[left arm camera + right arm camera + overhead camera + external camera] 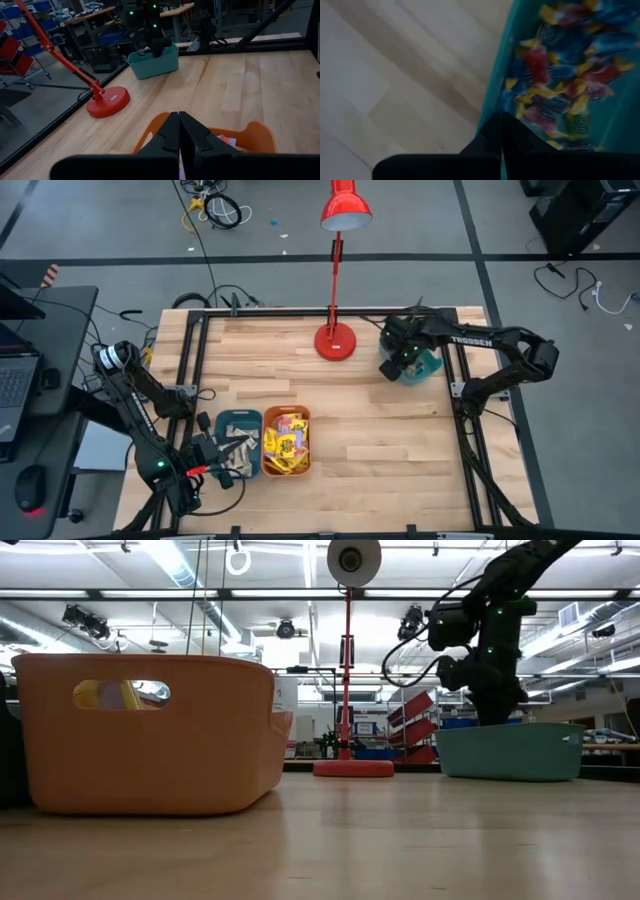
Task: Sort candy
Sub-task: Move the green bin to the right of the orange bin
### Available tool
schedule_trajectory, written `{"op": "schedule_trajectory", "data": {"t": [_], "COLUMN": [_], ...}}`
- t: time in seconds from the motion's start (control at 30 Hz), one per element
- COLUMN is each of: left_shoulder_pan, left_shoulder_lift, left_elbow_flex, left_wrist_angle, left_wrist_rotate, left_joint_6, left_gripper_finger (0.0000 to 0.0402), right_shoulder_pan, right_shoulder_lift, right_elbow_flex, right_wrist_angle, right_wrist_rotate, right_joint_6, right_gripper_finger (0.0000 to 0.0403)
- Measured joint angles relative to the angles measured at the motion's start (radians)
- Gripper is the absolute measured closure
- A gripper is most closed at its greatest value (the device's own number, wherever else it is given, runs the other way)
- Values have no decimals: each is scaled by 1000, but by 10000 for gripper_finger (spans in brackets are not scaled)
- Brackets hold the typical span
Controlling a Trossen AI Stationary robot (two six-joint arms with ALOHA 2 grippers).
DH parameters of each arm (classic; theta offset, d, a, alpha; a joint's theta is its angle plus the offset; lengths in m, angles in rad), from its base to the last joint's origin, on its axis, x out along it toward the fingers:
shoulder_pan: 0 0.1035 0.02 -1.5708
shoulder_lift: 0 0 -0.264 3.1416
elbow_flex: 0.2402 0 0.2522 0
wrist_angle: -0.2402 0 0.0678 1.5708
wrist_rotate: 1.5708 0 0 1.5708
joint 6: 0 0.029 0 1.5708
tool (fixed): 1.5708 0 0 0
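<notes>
Two grippers, both mine, both clenched on nothing: my left gripper (179, 131) hangs over the blue bin (287, 442) near the front of the pale wood table (380, 420), my right gripper (501, 131) over the rim of the teal bin (153, 60) near the far right corner. Candy (559, 70) in red, blue and yellow wrappers fills that teal bin; yellow packets (285, 438) lie in the orange one. A red desk lamp (336, 338) stands between them, a workshop with shelving beyond.
</notes>
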Motion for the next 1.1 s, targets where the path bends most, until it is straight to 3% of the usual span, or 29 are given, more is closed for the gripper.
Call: {"op": "schedule_trajectory", "data": {"t": [0.23, 0.67, 1.1], "left_shoulder_pan": [0, 0, 0], "left_shoulder_lift": [0, 0, 0], "left_elbow_flex": [0, 0, 0], "left_wrist_angle": [1, 4, 4], "left_wrist_rotate": [0, 0, 0], "left_joint_6": [0, -1, -1], "left_gripper_finger": [402, 402, 402], "right_shoulder_pan": [84, 227, 345], "right_shoulder_lift": [0, 0, 0], "right_elbow_flex": [-9, -9, -9], "right_wrist_angle": [32, 258, 276], "right_wrist_rotate": [-10, -80, -80], "right_joint_6": [74, 180, 270], "right_gripper_finger": [403, 403, 403]}}
